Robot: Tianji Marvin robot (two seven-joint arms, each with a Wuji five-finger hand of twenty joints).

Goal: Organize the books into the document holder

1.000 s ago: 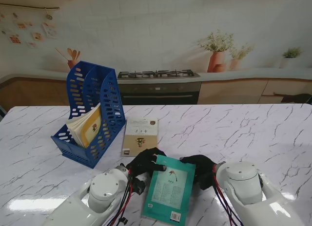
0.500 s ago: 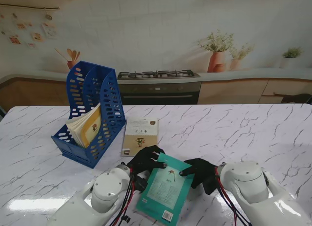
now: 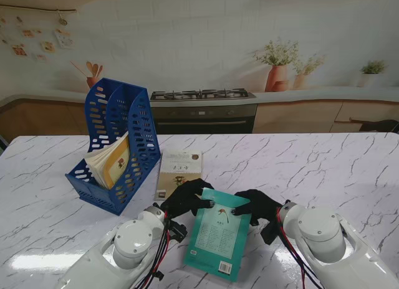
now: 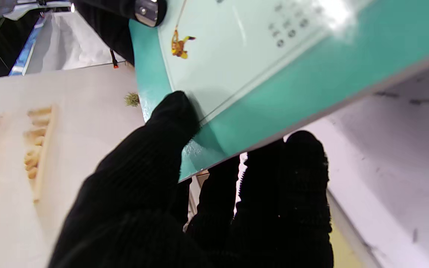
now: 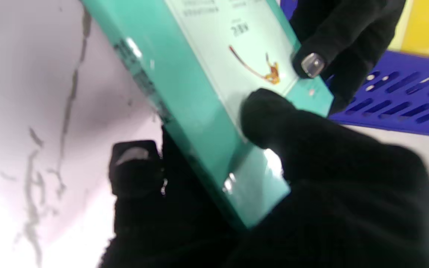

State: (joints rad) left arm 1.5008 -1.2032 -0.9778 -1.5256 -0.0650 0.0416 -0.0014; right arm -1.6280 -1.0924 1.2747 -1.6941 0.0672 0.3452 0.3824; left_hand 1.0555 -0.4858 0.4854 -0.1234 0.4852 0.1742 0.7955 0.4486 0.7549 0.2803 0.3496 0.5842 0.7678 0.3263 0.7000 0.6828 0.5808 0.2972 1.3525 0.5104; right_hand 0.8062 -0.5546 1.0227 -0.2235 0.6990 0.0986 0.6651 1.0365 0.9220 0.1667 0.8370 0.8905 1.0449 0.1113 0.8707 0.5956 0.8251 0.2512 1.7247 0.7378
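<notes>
**Teal book held two-handed, off the tabletop, holder not yet reached**

- Tabletop [image 3: 324, 170]: white marble, most of it bare. All task items were grouped on the left and at the centre, within reach of both arms.
- Document holder [image 3: 115, 153]: blue, slotted, set well left of the hands and farther from me, its open side angled toward the near left. One book [image 3: 111, 162] was already leaned inside it, pages outward. Judged: that angle leaves a free slot for an approach from the near side.
- Teal book [image 3: 219, 241]: held between the two hands, far edge raised clear of the tabletop, cover up and slightly skewed. It was nowhere near the holder. Judged: two hands were used because the cover is wide and thin, so a single pinch would let it droop.
- Beige book [image 3: 179, 170]: left flat on the tabletop, just right of the holder, partly hidden by the left hand. Untouched; likely next in line.
- Left hand [image 3: 186, 200]: clamped on the book's far left corner, thumb [image 4: 169, 119] on the cover, the other fingers under the edge.
- Right hand [image 3: 257, 206]: clamped on the far right corner the same way, thumb [image 5: 270, 115] on top, fingers beneath.

Judged: lift in progress; a swing left and a turn to upright would be needed before insertion.
</notes>
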